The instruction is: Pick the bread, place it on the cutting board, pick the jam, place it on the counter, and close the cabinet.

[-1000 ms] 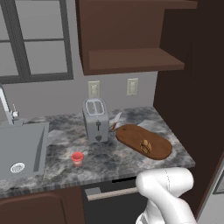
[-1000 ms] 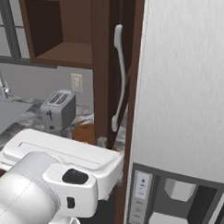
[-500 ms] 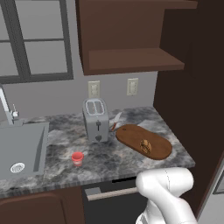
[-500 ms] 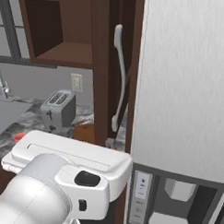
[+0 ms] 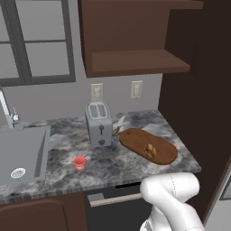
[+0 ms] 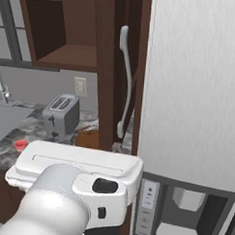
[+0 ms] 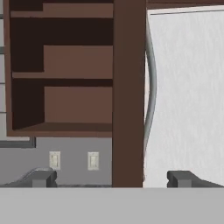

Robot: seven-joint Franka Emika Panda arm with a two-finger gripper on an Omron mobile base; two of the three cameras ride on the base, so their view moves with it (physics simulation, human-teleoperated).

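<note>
Gripper: the gripper (image 7: 112,178) sits at the bottom of the hand view, its two dark tips spread wide apart with nothing between them, facing the cabinet's door edge.
Cabinet: the cabinet (image 5: 135,38) fills the top centre of the left base view — open, its shelves bare; the door (image 7: 128,92) stands edge-on down the middle of the hand view, its silver handle (image 6: 123,86) at upper centre of the right base view.
Bread: the bread (image 5: 150,150) lies on the cutting board (image 5: 135,140), right of centre in the left base view.
Jam: the jam (image 5: 80,163) stands on the counter (image 5: 63,144), lower left of centre — in front of the toaster (image 5: 99,123) and well apart from the board.
Sink: the sink (image 5: 22,153) sits at the left edge.
</note>
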